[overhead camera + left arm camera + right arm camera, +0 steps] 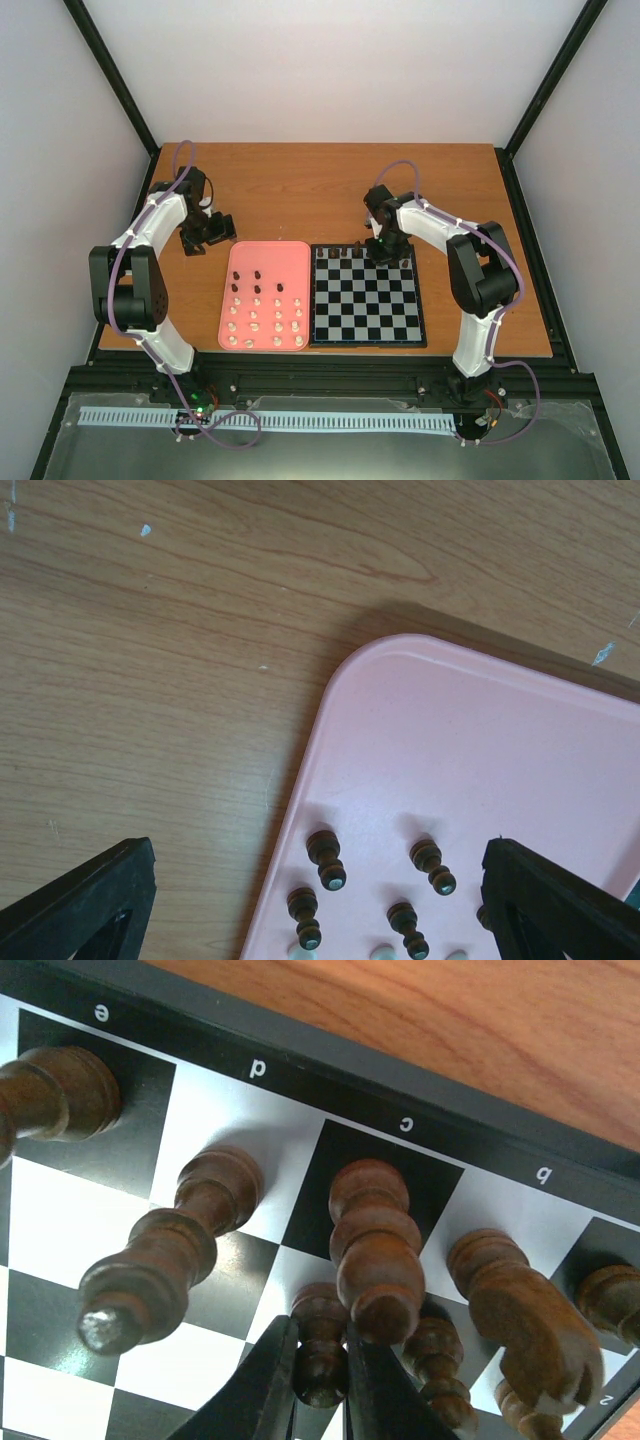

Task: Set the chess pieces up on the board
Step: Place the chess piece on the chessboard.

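Top external: board (pixel 367 320) mid-table, pink tray (pixel 282 257) just beside its left edge; wooden table (pixel 300 190) bare beyond both and right of the board.
Left wrist: left fingers (pixel 95 905) spread wide, nothing held, hovering over the tray's far-left rounded corner and the wood beside it.
Tray: dark pieces (pixel 325 858) upright in the far rows, cream pieces (pixel 255 326) in the near rows.
Right wrist: right fingers (pixel 265 1390) clamped on a dark pawn (pixel 320 1355) in the board's second row near files c–d; exact square unclear.
Crowding: dark bishop (pixel 372 1245) on c stands just behind the grip; second pawn (pixel 438 1365) just right of it; dark knight (pixel 520 1325) on b; tall piece (pixel 165 1260) on d to the left.
Edges: lettered black border right behind the back row, wood past it.
Open room: unoccupied checks from the third row to the near edge.
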Controlling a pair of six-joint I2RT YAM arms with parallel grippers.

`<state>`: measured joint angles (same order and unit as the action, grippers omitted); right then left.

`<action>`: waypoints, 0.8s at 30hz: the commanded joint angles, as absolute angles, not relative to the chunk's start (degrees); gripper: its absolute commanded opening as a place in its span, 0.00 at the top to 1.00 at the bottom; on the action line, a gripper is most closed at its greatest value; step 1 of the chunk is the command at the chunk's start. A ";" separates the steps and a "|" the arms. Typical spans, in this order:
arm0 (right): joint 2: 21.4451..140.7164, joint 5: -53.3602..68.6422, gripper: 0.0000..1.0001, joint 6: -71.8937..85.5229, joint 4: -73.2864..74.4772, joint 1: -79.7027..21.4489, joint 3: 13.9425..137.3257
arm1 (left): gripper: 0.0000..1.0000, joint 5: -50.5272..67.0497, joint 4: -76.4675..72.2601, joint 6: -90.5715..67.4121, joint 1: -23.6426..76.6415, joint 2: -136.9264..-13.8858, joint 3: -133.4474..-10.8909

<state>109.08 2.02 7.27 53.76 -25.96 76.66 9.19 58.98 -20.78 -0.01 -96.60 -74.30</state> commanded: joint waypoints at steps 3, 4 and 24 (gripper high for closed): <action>108.84 2.83 0.88 6.47 53.11 -25.56 75.77 | 0.00 8.69 59.47 -20.01 0.00 -97.06 -75.85; 108.53 3.06 0.87 6.38 53.23 -25.55 75.69 | 0.00 8.78 59.47 -20.02 0.00 -97.06 -75.85; 98.64 7.19 0.65 7.81 59.43 -32.05 81.52 | 0.00 8.71 59.27 -20.07 0.00 -97.00 -75.67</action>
<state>99.92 5.48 7.33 57.06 -27.99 77.71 9.21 58.98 -20.78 -0.01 -96.60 -74.30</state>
